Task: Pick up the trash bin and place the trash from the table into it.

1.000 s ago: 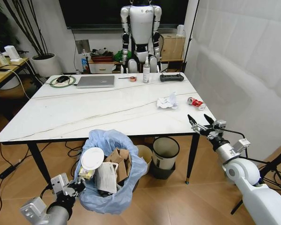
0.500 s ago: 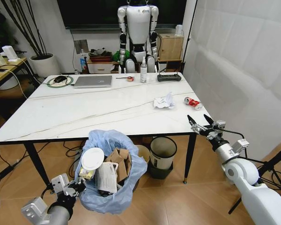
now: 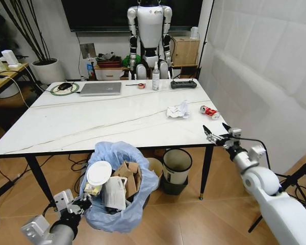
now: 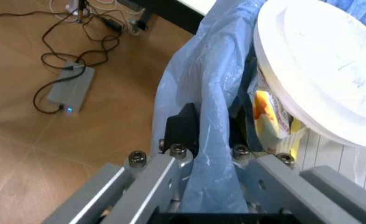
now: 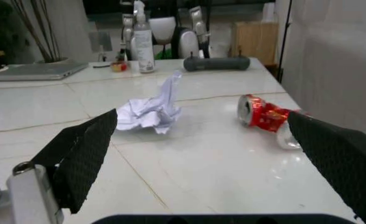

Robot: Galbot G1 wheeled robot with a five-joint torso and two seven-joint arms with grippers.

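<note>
Blue-bagged trash bin [image 3: 117,191] hangs grasped in the left pincer [image 4: 201,154]; the right pincer [image 3: 217,131], spread wide, hovers near the surface [image 3: 92,120] corner, facing a crumpled tissue [image 5: 149,112] and crushed red can [image 5: 267,116].

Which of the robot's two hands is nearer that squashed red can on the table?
The right. The right gripper hangs open at the table's near corner, just short of the red can. The left gripper is low beside the table, clamped on the trash bin.
</note>
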